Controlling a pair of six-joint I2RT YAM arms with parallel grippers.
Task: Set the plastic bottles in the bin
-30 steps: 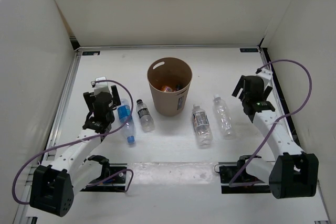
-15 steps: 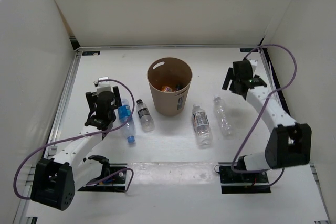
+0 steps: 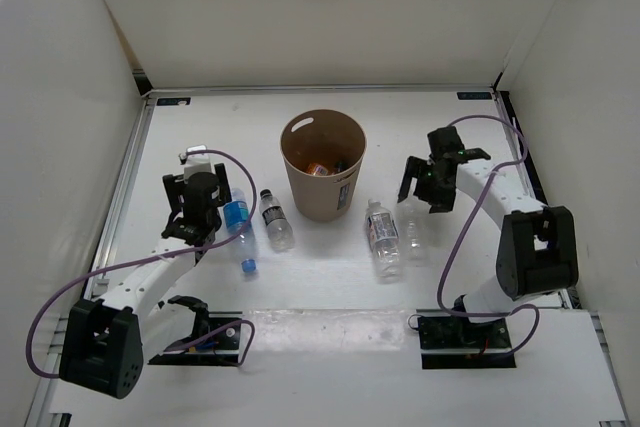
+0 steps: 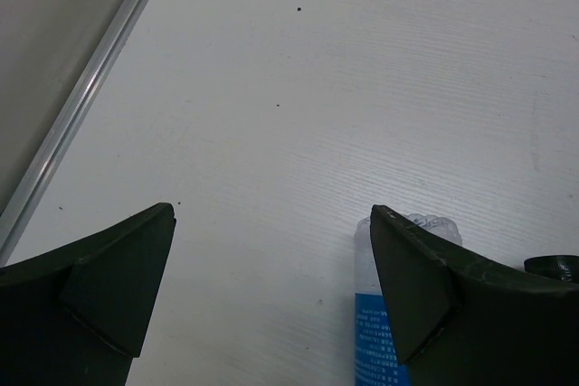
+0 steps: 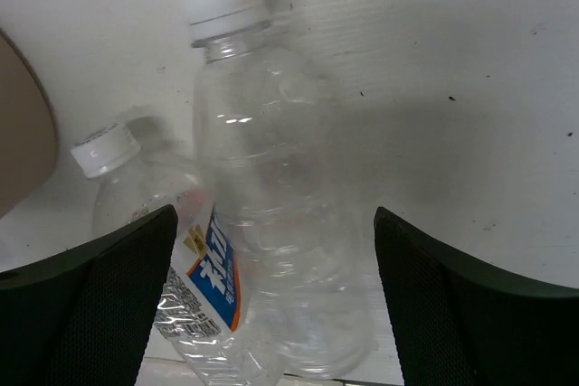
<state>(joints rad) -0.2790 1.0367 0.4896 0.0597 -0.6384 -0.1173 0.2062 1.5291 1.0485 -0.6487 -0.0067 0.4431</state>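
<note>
Bottle with white cap (image 5: 271, 178), clear and unlabelled, lies flat beneath our right gripper (image 3: 422, 192), whose jaws stand wide apart and empty. In the wrist view the bottle's long axis runs twelve to six, cap at twelve, square to the jaws. A labelled bottle (image 5: 181, 296) lies just beside it at eight o'clock. From overhead, the bin (image 3: 322, 162) stands at about nine o'clock from the gripper, across bare white table (image 3: 330, 292). Our left gripper (image 4: 271, 259), also open and empty, hovers beside the blue bottle (image 4: 378, 350).

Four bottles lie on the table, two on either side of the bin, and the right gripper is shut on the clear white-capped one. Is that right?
Not quite. The right gripper is open: the right wrist view shows its fingers spread wide on either side of the clear white-capped bottle, not closed on it. The rest of the statement holds.
</note>
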